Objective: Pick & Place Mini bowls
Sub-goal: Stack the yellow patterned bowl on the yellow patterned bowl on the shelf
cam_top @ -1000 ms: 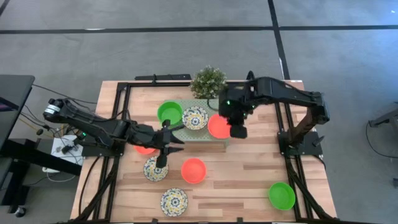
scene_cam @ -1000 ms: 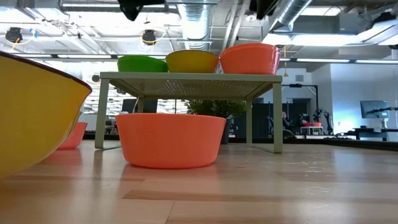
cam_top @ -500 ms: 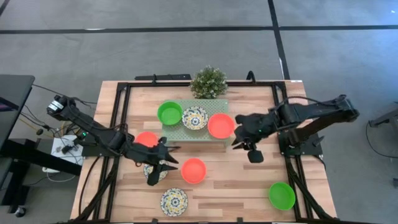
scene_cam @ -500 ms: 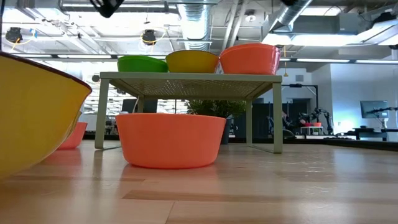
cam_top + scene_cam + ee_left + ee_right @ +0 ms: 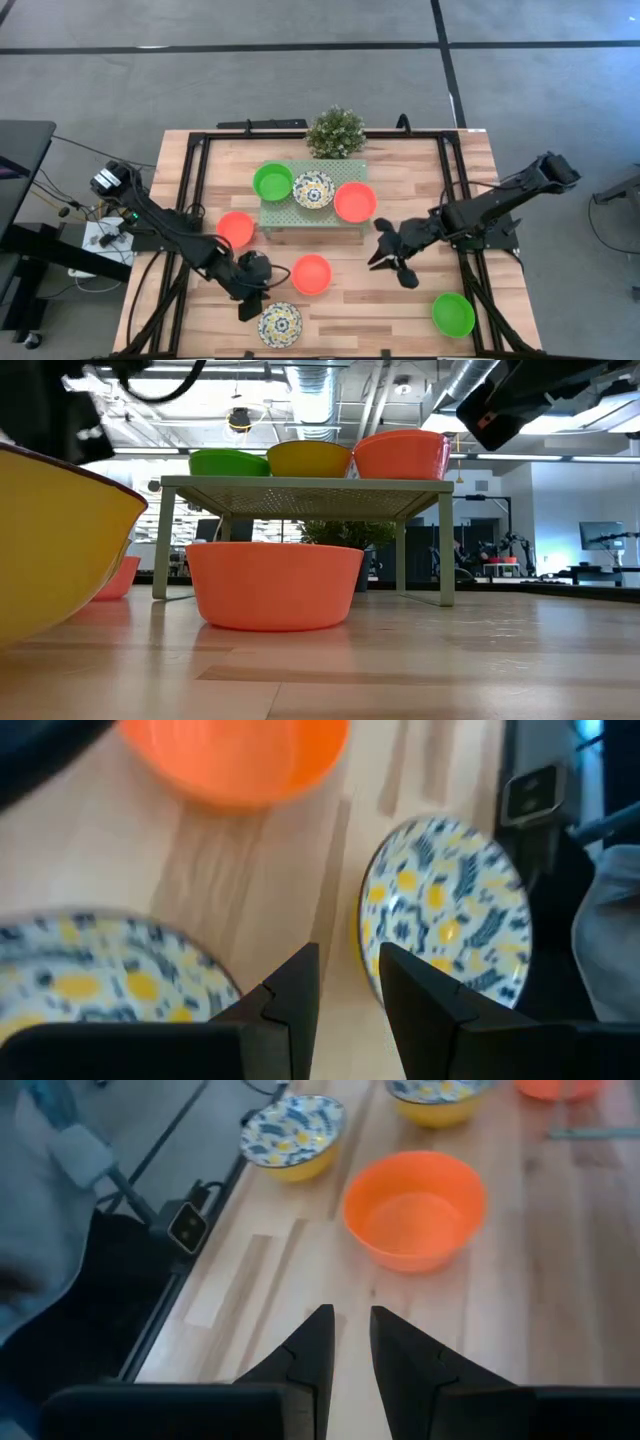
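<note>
On the wooden surface (image 5: 410,180) a pale perforated platform (image 5: 300,213) is seen at centre frame in the high view, below a small plant (image 5: 335,132). Three bowls are carried on it in a row: a green bowl (image 5: 272,182), a patterned bowl (image 5: 313,189) and an orange bowl (image 5: 354,202) at its right end.

Five more bowls are seen lying on the surface itself: an orange one (image 5: 236,228) left of the platform, a second orange one (image 5: 311,274) below it, a blue-and-yellow one (image 5: 279,323) at the lower edge, another under the left arm, and a green one (image 5: 453,314) at lower right.

The left pincer (image 5: 250,306) is held low in the lower left, just beside the lower blue-and-yellow bowl. Its fingers (image 5: 300,985) are slightly spread, with nothing between them.

The right pincer (image 5: 378,250) is held right of centre, apart from the second orange bowl. Its fingers (image 5: 318,1342) are parted by a narrow gap, and nothing is pinched.
</note>
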`<state>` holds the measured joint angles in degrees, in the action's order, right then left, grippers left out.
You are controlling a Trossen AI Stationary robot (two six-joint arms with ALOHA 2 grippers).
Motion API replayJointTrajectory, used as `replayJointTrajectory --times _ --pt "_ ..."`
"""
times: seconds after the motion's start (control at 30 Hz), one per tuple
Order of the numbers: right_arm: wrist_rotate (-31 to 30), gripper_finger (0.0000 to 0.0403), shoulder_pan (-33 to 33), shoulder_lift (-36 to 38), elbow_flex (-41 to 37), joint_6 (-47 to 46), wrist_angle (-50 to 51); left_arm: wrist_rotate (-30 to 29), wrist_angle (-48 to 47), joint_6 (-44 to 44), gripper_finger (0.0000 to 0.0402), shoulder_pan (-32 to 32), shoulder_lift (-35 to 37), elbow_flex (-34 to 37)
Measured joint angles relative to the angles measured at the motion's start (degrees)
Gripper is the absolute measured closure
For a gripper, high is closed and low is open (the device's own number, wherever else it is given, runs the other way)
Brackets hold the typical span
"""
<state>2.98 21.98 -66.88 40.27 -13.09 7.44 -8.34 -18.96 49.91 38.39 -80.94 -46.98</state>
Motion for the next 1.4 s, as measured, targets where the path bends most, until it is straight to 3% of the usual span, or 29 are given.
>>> replayJointTrajectory --times 0.2,0.4,0.67,1.07,1.4 --pt "0.0 0.0339 1.5 -4.8 0.1 5.8 -3.3 2.0 -7.0 5.6 0.0294 0.3 0.2 0.0" --pt "0.2 0.0339 0.7 -5.6 1.7 6.0 -1.4 1.9 -8.5 7.8 0.0294 0.3 0.4 -0.1" --pt "0.2 0.0339 -1.1 -4.2 2.4 6.1 -0.9 2.0 -9.2 7.5 0.0294 0.6 -3.5 -0.1" --pt "0.2 0.0339 -3.7 -4.3 2.4 6.1 -1.0 0.0 -11.3 6.9 0.0294 0.6 -0.9 -0.1" --pt "0.2 0.0339 -4.9 -4.3 2.3 6.1 -1.1 -0.3 -10.8 3.7 0.0294 0.7 -6.2 -0.1"
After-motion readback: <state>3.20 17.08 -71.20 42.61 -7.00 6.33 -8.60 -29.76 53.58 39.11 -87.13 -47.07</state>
